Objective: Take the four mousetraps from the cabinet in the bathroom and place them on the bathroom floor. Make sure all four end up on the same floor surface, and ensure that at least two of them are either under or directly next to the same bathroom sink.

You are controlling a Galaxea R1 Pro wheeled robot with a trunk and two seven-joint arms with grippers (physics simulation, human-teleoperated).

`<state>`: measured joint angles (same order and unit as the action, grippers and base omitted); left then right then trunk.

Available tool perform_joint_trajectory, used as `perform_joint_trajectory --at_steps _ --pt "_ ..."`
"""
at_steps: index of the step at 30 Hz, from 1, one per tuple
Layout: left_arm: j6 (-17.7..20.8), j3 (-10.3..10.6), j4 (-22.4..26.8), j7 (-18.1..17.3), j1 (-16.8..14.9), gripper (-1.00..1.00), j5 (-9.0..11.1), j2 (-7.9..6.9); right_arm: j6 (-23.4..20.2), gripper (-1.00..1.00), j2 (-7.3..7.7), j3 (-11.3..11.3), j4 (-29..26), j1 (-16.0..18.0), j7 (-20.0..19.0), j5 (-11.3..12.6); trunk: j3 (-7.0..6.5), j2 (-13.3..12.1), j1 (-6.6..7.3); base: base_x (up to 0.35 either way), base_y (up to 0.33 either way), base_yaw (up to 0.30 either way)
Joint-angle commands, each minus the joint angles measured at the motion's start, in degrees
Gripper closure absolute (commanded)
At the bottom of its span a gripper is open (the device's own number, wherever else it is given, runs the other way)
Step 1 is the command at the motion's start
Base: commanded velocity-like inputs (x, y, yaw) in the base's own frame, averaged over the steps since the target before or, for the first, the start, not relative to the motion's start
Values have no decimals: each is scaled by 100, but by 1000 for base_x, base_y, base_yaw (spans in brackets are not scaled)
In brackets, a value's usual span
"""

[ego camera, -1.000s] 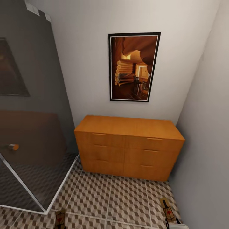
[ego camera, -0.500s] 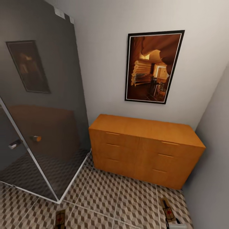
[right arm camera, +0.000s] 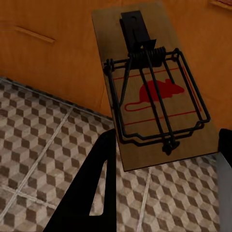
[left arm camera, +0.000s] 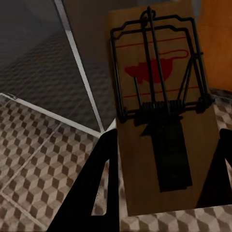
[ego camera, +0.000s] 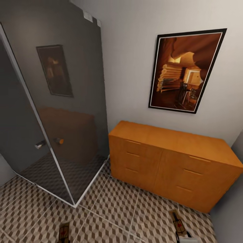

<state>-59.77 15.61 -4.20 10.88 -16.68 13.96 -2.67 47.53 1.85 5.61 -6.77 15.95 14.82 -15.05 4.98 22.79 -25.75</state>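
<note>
A mousetrap (left arm camera: 159, 101), a brown board with black wire and a red mouse mark, sits clamped in my left gripper (left arm camera: 162, 193), which is shut on it above the bathroom floor (left arm camera: 38, 164). My right gripper (right arm camera: 162, 169) is shut on a second mousetrap (right arm camera: 150, 87) in front of the orange cabinet (right arm camera: 53, 53). In the head view both mousetraps (ego camera: 64, 232) (ego camera: 178, 224) poke up at the bottom edge, over the cube-patterned floor (ego camera: 111, 216). The bathroom sink is out of view.
A dark glass shower enclosure (ego camera: 60, 111) with a white base rim stands at the left. The orange drawer cabinet (ego camera: 168, 165) stands against the far wall under a framed picture (ego camera: 185, 71). A grey wall (ego camera: 233, 206) closes the right side.
The whole head view has shifted: the camera turned left, so the cabinet and picture slid right and more shower glass shows. Both mousetraps stay held at the same spots in the picture.
</note>
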Motion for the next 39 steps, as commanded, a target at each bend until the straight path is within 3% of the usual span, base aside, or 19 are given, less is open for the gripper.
perform_joint_trajectory --at_steps 1,26,39 --pt "-23 47 -20 54 -9 100 7 4 19 100 -1 46 3 4 0 -51 13 13 -4 0 0 289" --pt "-23 47 -20 49 -11 100 9 4 11 100 -1 45 7 4 3 -47 13 13 -4 0 2 289" --pt "-23 47 -20 46 -10 100 4 4 2 100 -55 46 9 4 3 -50 13 13 -4 0 206 289"
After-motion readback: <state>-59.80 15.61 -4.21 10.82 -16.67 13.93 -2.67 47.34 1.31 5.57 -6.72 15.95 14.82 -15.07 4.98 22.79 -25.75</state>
